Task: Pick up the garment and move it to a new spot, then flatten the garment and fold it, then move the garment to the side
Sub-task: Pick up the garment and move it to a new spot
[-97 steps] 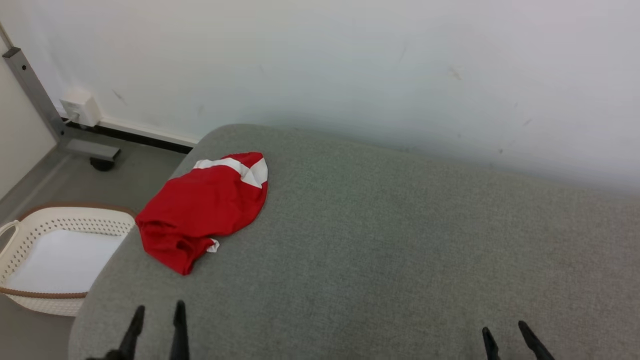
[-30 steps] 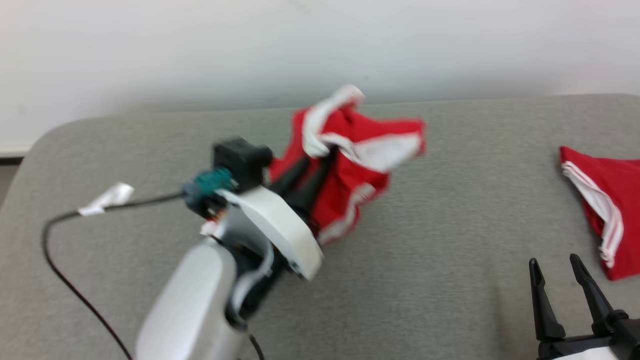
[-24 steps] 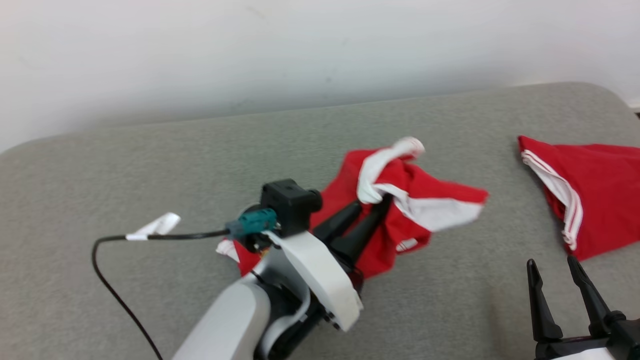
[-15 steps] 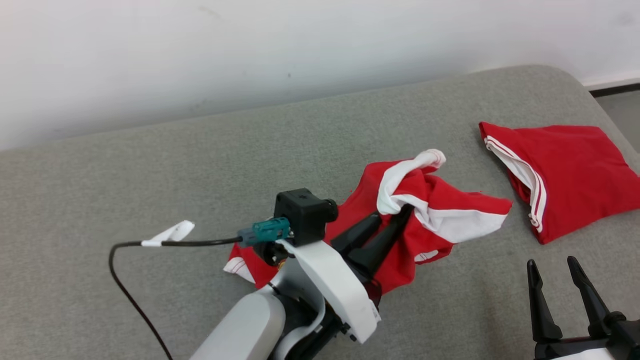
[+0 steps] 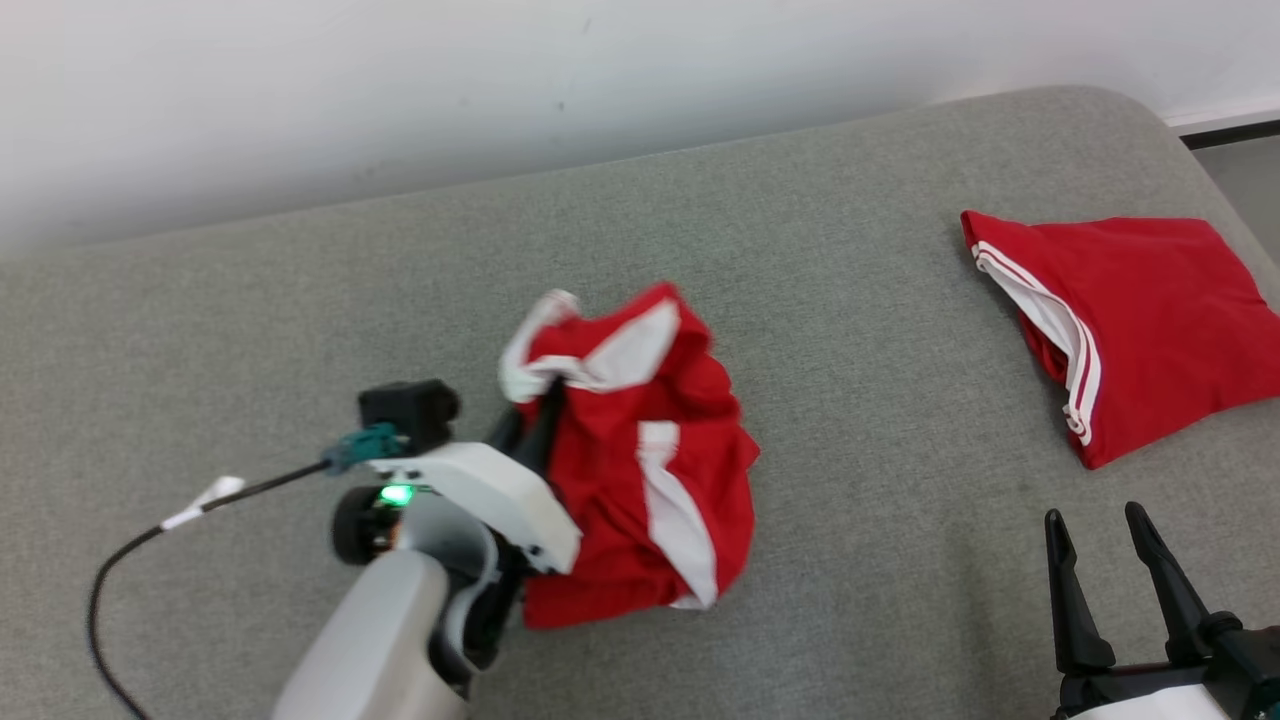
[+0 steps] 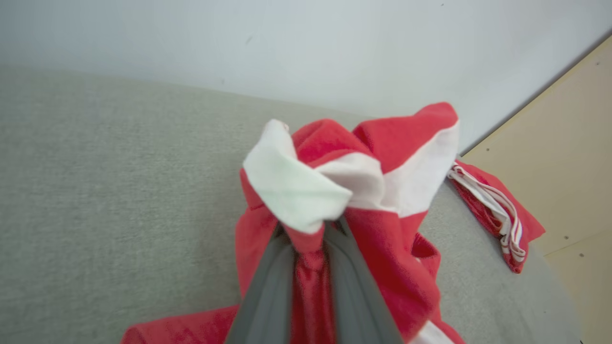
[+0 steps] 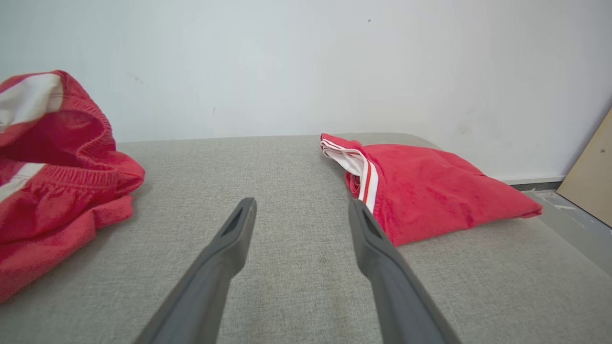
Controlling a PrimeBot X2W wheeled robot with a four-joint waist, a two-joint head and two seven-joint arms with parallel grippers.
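The garment (image 5: 640,470) is a crumpled red piece with white bands, bunched on the grey cushion (image 5: 300,300) at mid-left. My left gripper (image 5: 540,395) is shut on a fold of its white-banded top edge and holds that part raised; the rest trails on the cushion. Seen from the left wrist, the garment (image 6: 344,172) is pinched between my two grey fingers (image 6: 267,286). My right gripper (image 5: 1100,530) stands open at the lower right, with nothing between its fingers (image 7: 224,253). The garment (image 7: 52,167) lies to their left in the right wrist view.
A second red garment (image 5: 1120,310) with white stripes lies folded at the cushion's right end, also (image 7: 430,191). A white wall (image 5: 500,80) runs behind the cushion. A black cable (image 5: 120,560) trails from my left wrist. A tan board (image 6: 564,157) leans at the far right.
My left gripper has carried the garment leftward across the cushion, and the cloth now hangs more bunched beneath it. The head view has kept shifting. The right gripper has stayed open in place.
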